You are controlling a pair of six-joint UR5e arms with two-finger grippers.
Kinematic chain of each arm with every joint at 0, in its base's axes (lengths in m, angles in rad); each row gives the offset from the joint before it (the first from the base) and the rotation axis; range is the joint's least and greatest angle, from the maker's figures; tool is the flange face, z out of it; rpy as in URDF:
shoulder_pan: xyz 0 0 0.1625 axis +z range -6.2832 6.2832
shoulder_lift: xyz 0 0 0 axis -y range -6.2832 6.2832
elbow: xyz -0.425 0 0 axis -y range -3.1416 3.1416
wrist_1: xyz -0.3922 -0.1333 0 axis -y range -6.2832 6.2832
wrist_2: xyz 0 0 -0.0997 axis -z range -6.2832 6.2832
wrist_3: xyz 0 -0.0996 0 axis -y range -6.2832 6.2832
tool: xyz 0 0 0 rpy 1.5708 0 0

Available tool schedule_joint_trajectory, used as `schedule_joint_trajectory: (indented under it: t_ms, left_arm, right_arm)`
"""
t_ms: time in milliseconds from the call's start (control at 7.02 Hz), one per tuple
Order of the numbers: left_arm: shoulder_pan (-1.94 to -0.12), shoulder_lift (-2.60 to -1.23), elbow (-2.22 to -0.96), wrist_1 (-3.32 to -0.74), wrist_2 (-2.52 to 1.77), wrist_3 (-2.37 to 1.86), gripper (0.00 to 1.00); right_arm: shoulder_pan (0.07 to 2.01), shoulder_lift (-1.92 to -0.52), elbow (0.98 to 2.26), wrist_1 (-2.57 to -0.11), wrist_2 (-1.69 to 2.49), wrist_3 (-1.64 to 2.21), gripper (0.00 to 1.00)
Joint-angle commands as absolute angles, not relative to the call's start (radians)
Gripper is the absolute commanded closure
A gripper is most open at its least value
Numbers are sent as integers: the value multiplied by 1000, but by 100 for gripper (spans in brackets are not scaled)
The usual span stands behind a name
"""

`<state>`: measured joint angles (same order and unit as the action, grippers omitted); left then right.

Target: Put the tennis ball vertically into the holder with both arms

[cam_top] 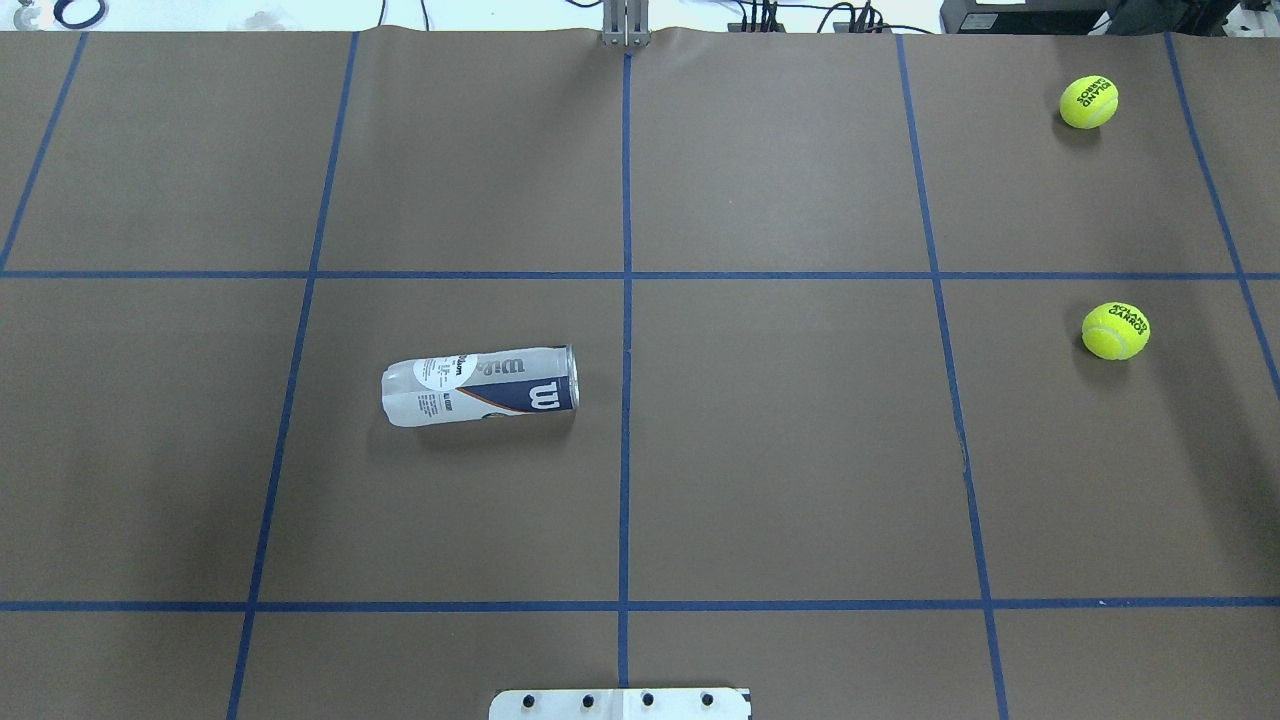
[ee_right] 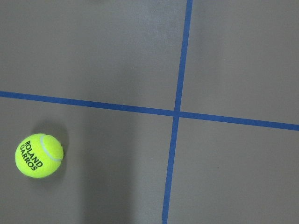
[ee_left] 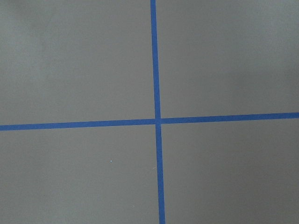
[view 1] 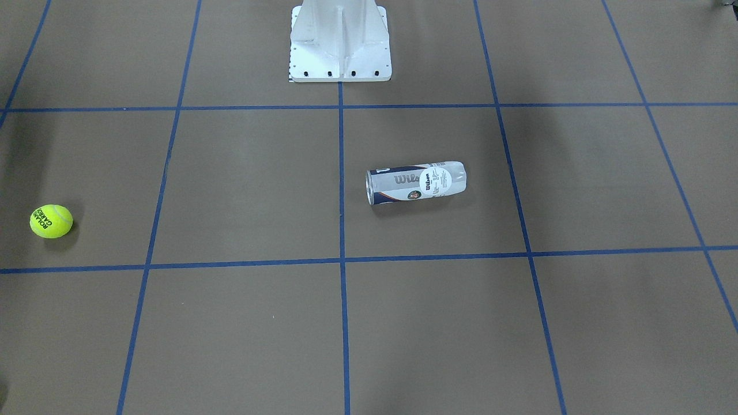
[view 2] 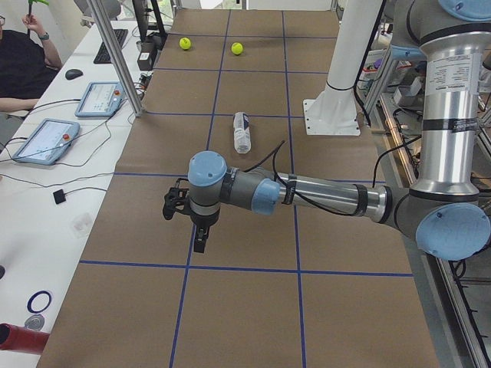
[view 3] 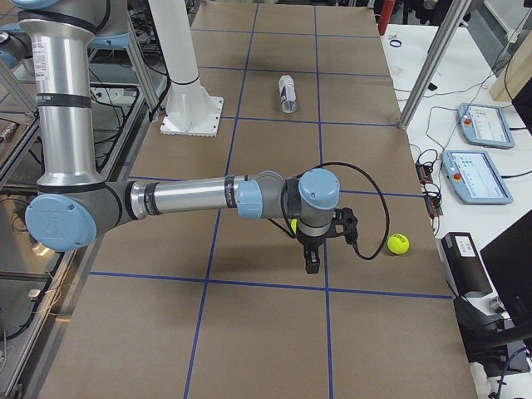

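The holder (cam_top: 480, 385) is a clear Wilson can with a silver rim. It lies on its side on the brown table, left of the centre line, and also shows in the front view (view 1: 415, 182). Two tennis balls rest at the far right, one (cam_top: 1089, 102) farther out and one (cam_top: 1116, 331) nearer. The right wrist view shows a ball (ee_right: 39, 155) below the camera. My left gripper (view 2: 198, 244) and right gripper (view 3: 312, 262) point down above the table and show only in the side views. I cannot tell whether they are open or shut.
The white metal pedestal (view 1: 340, 43) stands at the robot's edge of the table. Blue tape lines (ee_left: 156, 120) form a grid. Tablets and cables (view 2: 46, 138) lie on side benches, where a seated person (view 2: 23, 57) also shows.
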<state>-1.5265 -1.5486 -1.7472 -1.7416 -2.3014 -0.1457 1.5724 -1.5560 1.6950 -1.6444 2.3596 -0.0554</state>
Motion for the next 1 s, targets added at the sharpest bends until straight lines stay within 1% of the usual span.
schedule_joint_trajectory:
  t_ms: [0,285,427,570,712,854]
  left_arm:
    - [-1478,-1583,-1763,-1984,-2306,-179,0]
    - [-1248,-1788,-1750,-1979,-2296,-176,0]
    - [-1153,-1871,-1747,-1979,-2296,-175,5]
    - [-1031,-1961,-1755,-1979,-2292,-173,4]
    - [-949,-2039,-1740,-1973,-2277,-132,2]
    - [-907,-2068,-1741,-1912,-2249,-64,2]
  right_arm:
    - [1572,-1557,1695,-1644,2361,-55,0]
    - [1572,-1560,1695,-1646,2367,-55,0]
    - [1572,-1562,1695,-1646,2367,-55,0]
    - [1572,-1562,1695,-1649,2365,-55,0]
    - [1572,-1560,1695,-1649,2367,-55,0]
    - [1572,-1560,1695,-1648,2371,-55,0]
